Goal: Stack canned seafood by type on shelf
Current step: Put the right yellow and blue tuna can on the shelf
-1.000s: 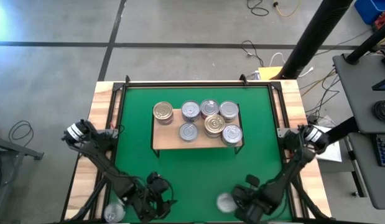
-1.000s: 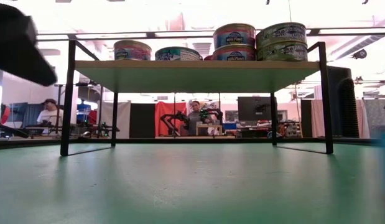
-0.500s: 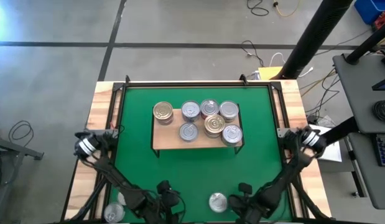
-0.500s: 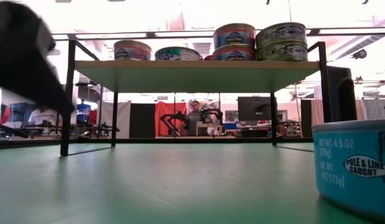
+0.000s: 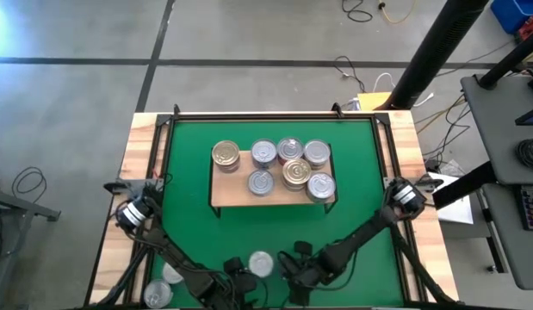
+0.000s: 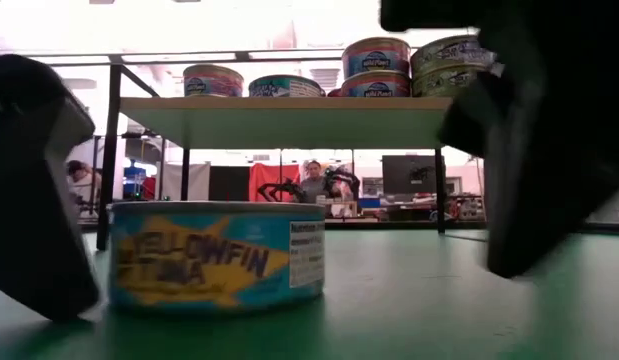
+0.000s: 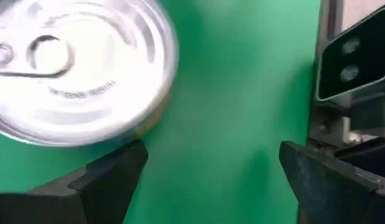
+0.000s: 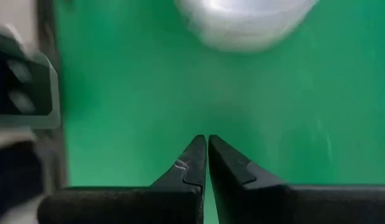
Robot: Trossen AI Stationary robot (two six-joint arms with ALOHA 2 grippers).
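Note:
A silver-lidded tin with a blue and yellow label stands on its base on the green mat near the front edge. My left gripper is open just to the tin's left; the tin lies ahead of one finger, not between the two. My right gripper is shut to the tin's right, with a strip of mat between its tips and the tin. The wooden shelf stands mid-mat with several tins on it, some stacked two high.
Two more tins lie at the near left corner beside the left arm. The shelf's black legs stand on the mat beyond the tin. A dark camera housing sits at the front edge, close to both grippers.
The blue-labelled tin has slid along the mat from the right front toward the table's left, staying upright. My shut right gripper has gone left behind it. My open left gripper has come down and rightward toward the tin.

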